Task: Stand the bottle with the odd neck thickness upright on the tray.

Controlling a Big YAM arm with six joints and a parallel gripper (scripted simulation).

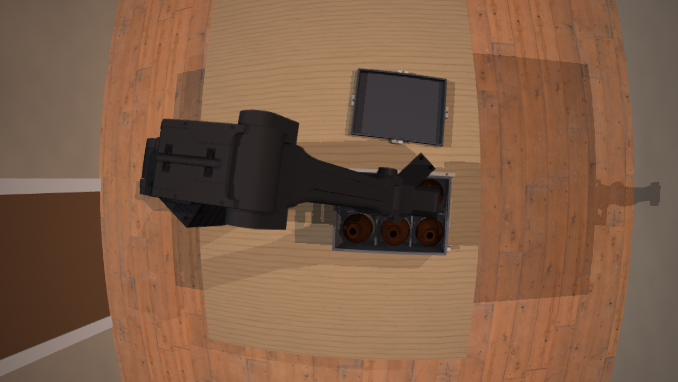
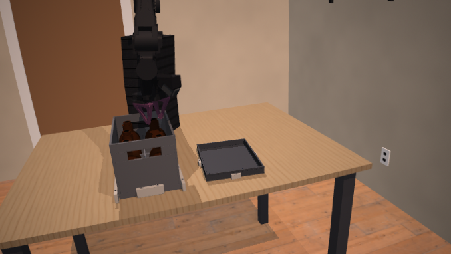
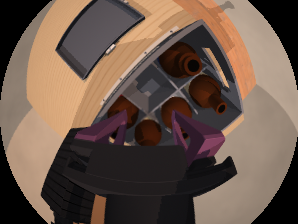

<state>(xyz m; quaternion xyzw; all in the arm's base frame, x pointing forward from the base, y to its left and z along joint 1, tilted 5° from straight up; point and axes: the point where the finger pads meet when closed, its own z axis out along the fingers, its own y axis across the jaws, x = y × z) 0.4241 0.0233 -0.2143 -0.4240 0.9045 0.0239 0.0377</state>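
Wooden table (image 1: pixel 340 310) (image 2: pixel 299 149) (image 3: pixel 55 75), crate (image 1: pixel 391 251) (image 2: pixel 146 176) (image 3: pixel 231 122) (five bottles inside).

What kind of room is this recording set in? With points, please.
Probably a plain indoor room: a wooden plank floor (image 1: pixel 530 340) (image 2: pixel 299 226), painted walls (image 2: pixel 366 66) and a wall outlet (image 2: pixel 385 156).
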